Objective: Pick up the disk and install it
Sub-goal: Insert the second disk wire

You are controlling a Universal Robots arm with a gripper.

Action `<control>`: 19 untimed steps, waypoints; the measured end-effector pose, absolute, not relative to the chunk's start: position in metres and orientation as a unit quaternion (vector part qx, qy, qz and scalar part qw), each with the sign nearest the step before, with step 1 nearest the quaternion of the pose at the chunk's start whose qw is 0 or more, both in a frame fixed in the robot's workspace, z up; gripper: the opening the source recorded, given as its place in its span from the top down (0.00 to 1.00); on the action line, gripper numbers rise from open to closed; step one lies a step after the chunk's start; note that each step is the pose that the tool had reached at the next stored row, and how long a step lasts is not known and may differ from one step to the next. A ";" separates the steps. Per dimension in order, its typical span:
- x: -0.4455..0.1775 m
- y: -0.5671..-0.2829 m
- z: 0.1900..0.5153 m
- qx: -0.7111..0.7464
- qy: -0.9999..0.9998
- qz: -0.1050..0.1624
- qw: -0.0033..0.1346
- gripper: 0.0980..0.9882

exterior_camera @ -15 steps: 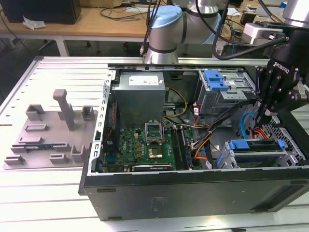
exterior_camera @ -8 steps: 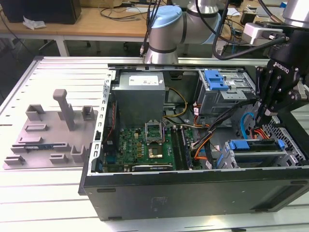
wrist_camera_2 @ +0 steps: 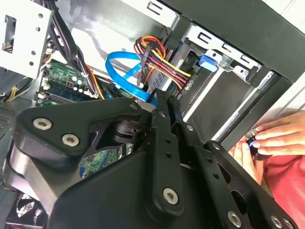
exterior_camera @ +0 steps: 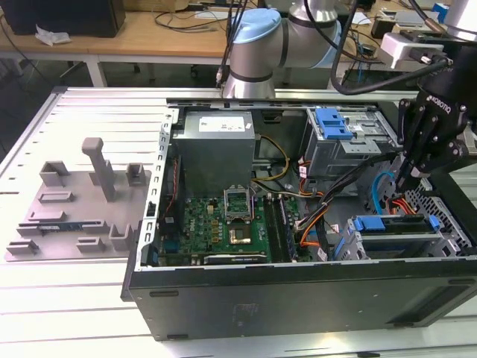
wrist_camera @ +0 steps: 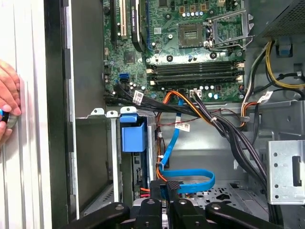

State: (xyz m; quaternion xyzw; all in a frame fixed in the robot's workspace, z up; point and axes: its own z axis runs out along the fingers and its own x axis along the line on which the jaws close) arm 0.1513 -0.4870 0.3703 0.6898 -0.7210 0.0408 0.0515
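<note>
My black gripper (exterior_camera: pixel 405 183) hangs inside the open computer case, at the exterior view's right. Its fingers are nearly shut, as both wrist views show (wrist_camera_2: pixel 163 99) (wrist_camera: pixel 172 185), most likely with something thin between them. The fingertips sit just over a looped blue data cable (wrist_camera: pixel 190 180) and a red-yellow-black power lead (wrist_camera_2: pixel 159 59). Beside them stands the grey drive cage (exterior_camera: pixel 395 247). A long blue rail over a grey slab (exterior_camera: pixel 395 224) lies edge-on along the cage's top and looks like the disk. Its labelled face is hidden. A small blue latch (wrist_camera: pixel 133 136) sits at the cage's end.
A person's hand (wrist_camera_2: pixel 269 138) (wrist_camera: pixel 7 107) with a red sleeve holds a small blue-black object just outside the case wall. The motherboard (exterior_camera: pixel 223 220), power supply (exterior_camera: pixel 216 153) and cable bundles fill the case. A second cage with a blue latch (exterior_camera: pixel 332 124) stands behind. A grey fixture plate (exterior_camera: pixel 82 209) lies outside.
</note>
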 end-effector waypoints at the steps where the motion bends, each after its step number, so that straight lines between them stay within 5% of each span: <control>1: 0.150 -0.489 0.370 0.690 -0.721 0.040 0.049 0.93; 11: 0.140 -0.515 0.370 0.691 -0.722 0.028 0.022 0.93; 19: 0.142 -0.526 0.366 0.690 -0.723 0.028 0.020 0.93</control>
